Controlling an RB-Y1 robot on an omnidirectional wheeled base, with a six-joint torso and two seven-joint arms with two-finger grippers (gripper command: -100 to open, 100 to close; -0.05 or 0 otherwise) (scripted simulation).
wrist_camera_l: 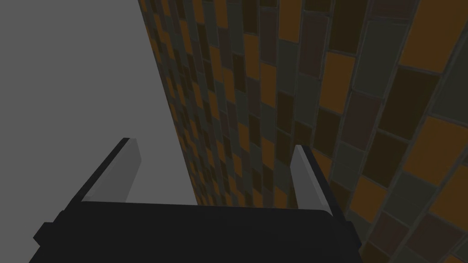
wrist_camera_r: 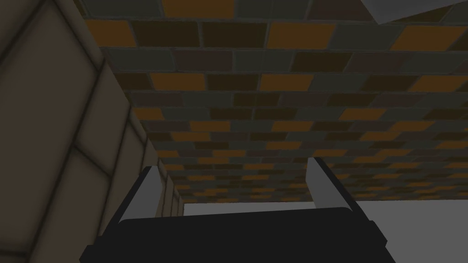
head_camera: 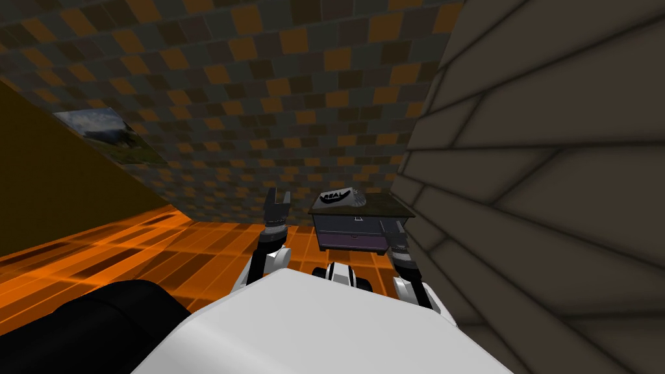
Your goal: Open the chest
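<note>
Left gripper raised above orange floor, blades apart, empty. Low dark chest ahead against tiled wall, white item on top. Right gripper by chest's right front corner, blades apart, empty.

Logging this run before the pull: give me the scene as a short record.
chest: low dark grey two-drawer chest, at the chequered tiled wall, drawers look shut
on top: white object lettered REAL
left claw: open, empty, raised apart from the chest
right claw: open, empty, near the chest's right end
</note>
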